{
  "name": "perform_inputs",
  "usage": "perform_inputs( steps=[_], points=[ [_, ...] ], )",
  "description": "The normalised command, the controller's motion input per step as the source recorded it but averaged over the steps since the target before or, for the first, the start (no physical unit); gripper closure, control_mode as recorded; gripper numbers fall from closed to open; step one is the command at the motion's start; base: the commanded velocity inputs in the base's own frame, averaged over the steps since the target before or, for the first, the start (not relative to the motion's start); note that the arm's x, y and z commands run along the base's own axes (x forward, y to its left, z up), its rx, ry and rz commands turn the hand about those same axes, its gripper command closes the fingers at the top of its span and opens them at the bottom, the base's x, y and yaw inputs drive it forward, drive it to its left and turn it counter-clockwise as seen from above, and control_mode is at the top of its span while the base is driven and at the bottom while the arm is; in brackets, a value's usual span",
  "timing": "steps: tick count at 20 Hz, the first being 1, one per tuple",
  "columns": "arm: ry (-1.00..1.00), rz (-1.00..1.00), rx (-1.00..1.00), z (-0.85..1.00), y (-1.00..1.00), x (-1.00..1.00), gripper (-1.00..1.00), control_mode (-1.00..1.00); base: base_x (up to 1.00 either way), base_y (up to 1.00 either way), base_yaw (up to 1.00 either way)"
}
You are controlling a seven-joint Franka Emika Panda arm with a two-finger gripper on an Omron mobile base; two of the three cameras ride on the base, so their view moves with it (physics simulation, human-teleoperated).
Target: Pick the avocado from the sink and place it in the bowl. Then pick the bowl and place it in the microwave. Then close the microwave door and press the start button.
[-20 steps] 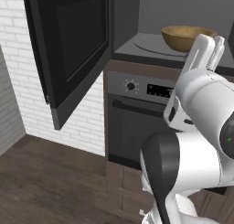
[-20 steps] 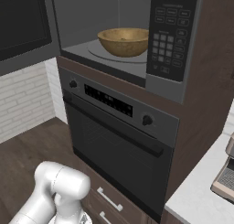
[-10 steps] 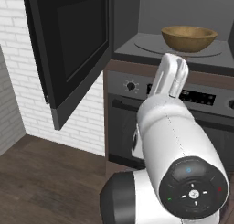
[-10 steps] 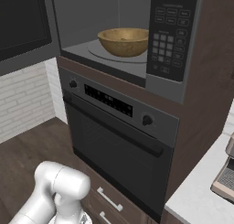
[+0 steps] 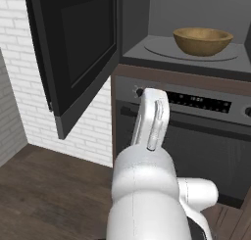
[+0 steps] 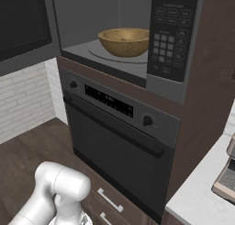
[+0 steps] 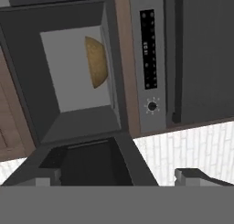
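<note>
The bowl (image 5: 203,40) sits upright on the round turntable (image 5: 162,48) inside the microwave (image 6: 172,40), toward the right of the cavity in the left base view. Its inside is not visible from these angles, so whether the avocado lies in it I cannot tell. The door (image 5: 73,53) stands swung wide open to the left, its dark window facing the room. The keypad (image 6: 164,52) is on the panel right of the cavity. Below is the oven (image 6: 119,146) with its display, knobs and bar handle. The gripper (image 7: 119,175) is spread wide and holds nothing; in the hand view its tips (image 7: 189,175) frame the open door and cavity from well back. A white brick wall (image 5: 27,107) is at left, wood floor (image 5: 44,200) below.
</note>
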Motion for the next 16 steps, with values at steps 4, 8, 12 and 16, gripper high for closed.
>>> perform_inputs(
  steps=[4, 8, 12, 16],
  points=[
    [-0.06, -0.02, -0.05, -0.35, 0.64, -0.01, -1.0, -1.0, 0.0, 0.0, 0.0],
    [-0.09, -0.01, -0.16, -0.41, 0.76, 0.0, -1.0, -1.0, 0.0, 0.0, 0.0],
    [-0.02, -0.05, -0.12, -0.36, 0.63, 0.16, -1.0, -1.0, 0.0, 0.0, 0.0],
    [0.0, -0.08, -0.06, -0.28, 0.69, 0.57, -1.0, -1.0, 0.0, 0.0, 0.0]
  ],
)
